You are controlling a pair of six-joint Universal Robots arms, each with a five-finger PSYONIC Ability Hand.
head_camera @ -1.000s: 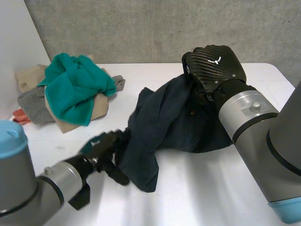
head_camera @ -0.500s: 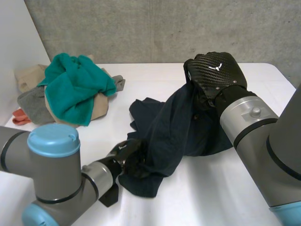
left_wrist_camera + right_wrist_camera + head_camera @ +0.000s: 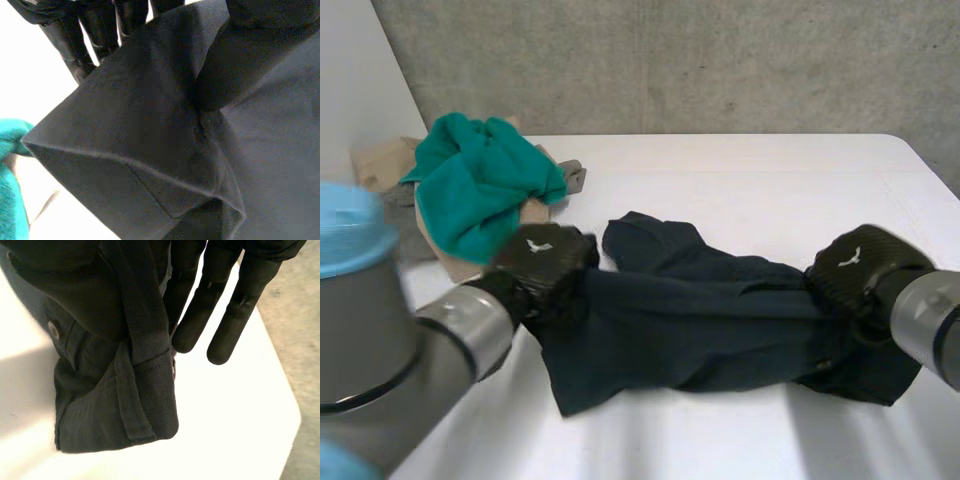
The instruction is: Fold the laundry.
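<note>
As it hangs stretched between your 2 hands, dark garment [image 3: 700,320]: spans the near part of the white table [image 3: 740,180], left to right.
Left hand [image 3: 542,262]: at the garment's left end; you see its thumb [image 3: 240,65] clamping a fold of cloth against the fingers [image 3: 100,25].
Right hand [image 3: 855,270]: at the waistband [image 3: 145,390] end, beside a button [image 3: 52,330]; 2 fingers [image 3: 200,305] stand straight clear of the cloth, and the rest appear to pinch the waistband, though cloth hides the contact from you.
Laundry pile: teal towel [image 3: 480,185] on beige cloth [image 3: 375,160], far left of the table, close beside the garment's left end.
</note>
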